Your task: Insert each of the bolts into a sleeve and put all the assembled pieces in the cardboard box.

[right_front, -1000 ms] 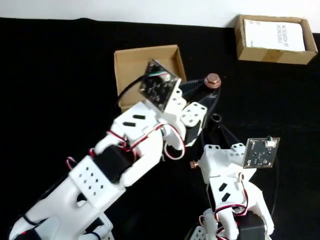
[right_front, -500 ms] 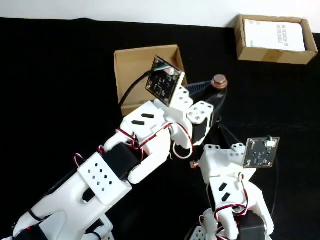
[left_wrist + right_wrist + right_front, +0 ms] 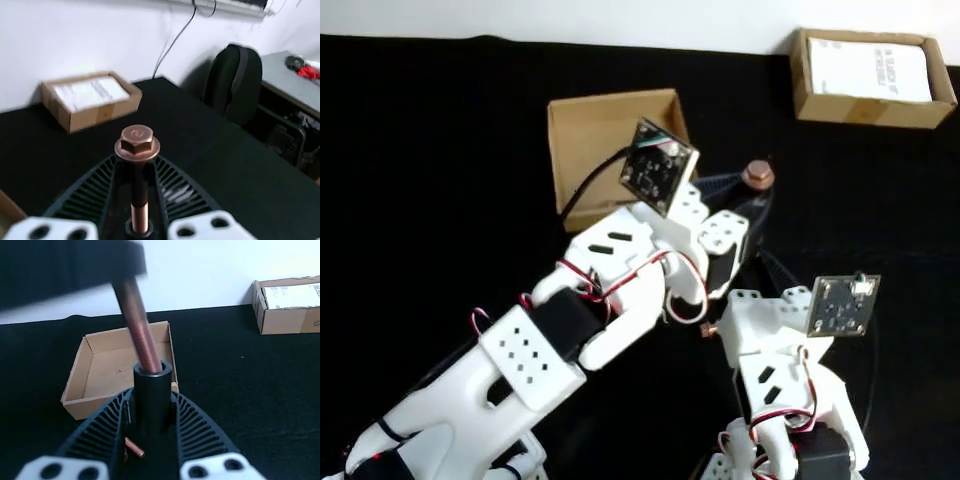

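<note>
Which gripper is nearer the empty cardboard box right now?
Left. The left gripper, shut on the bolt, is just beside the side wall of the empty cardboard box; the right gripper, holding the sleeve, is farther off, toward the arms' bases.

Left arm: extended diagonally from the near-left base, wrist raised, left gripper (image 3: 136,165) clamped on a bolt (image 3: 137,144). Right arm: folded low at near right, right gripper (image 3: 151,399) clamped on an upright sleeve (image 3: 152,377), just under the left gripper.
</note>
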Motion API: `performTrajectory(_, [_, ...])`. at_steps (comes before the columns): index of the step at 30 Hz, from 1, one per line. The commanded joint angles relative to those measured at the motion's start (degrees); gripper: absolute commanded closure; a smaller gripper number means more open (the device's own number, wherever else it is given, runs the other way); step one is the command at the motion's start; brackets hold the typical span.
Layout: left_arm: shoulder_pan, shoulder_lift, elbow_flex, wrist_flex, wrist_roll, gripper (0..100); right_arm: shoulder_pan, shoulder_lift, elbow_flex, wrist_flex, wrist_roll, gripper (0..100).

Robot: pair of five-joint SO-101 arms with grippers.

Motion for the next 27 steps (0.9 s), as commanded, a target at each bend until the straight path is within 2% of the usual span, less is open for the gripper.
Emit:
performTrajectory(1, [0.4,-0.4,0.48,0.09,-0.09,99,-0.31,-0.22,-0.13,-1.45,-0.09,99.2])
performTrajectory(9, [3.38,-0.4,5.41,0.26,-0.18,99,-0.31,-0.22,-0.22,-1.54,-0.09,99.2])
performTrajectory(11, [3.38,-0.4,5.05,2.81,-0.26,98,-0.31,-0.22,-0.4,-1.54,-0.09,99.2])
performTrajectory(14, [3.47,-0.31,3.47,9.85,-3.52,92,-0.31,-0.22,-0.48,-1.54,-0.09,99.2])
performTrajectory(18, [3.47,-0.48,1.8,16.18,-3.43,86,-0.31,-0.22,-0.48,-1.54,-0.09,99.2])
performTrajectory(27, [3.3,-0.48,0.4,17.49,-3.43,86,-0.31,-0.22,-0.22,-1.54,-0.09,99.2])
